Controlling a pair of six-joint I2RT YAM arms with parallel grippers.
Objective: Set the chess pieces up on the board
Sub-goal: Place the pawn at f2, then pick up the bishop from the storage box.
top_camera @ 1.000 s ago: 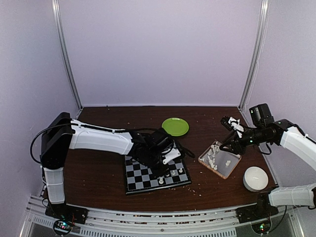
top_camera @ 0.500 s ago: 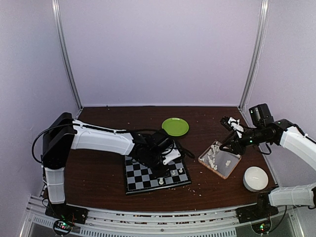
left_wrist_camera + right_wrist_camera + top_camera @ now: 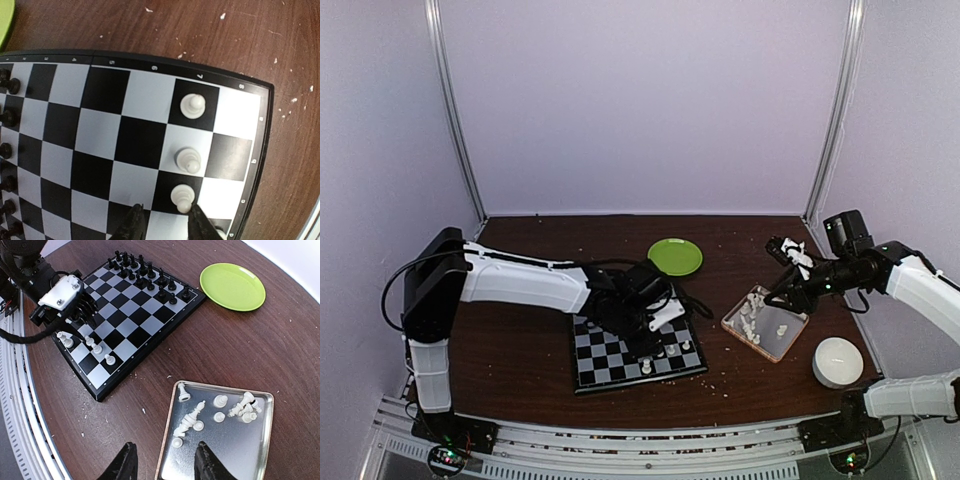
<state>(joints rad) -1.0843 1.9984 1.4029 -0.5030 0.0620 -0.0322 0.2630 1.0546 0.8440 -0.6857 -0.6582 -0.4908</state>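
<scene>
1. Hardly anything has shifted in the overhead view since a second ago: the left arm sits over the lower right of the chessboard (image 3: 150, 56) as before, and the right arm has not stirred above the square tray (image 3: 270, 440).
2. The left gripper (image 3: 167, 224) has its jaws parted and holds nothing. A white pawn (image 3: 183, 196) stands upright on a dark square at the wrist view's lower centre, in line with two more pawns (image 3: 188, 160) above it.
3. The right gripper (image 3: 167, 462) hangs open and empty over the tray, where the remaining white pieces (image 3: 190, 421) lie, mostly toppled.
4. To finish this release well, I judge the left gripper should lift straight up; sideways drift could tip the pawn or its neighbour.
5. Whether a finger touches the pawn's base cannot be told. A pale shape is cut off at the bottom edge, and the black chessmen (image 3: 7, 117) are cropped at the left edge.
</scene>
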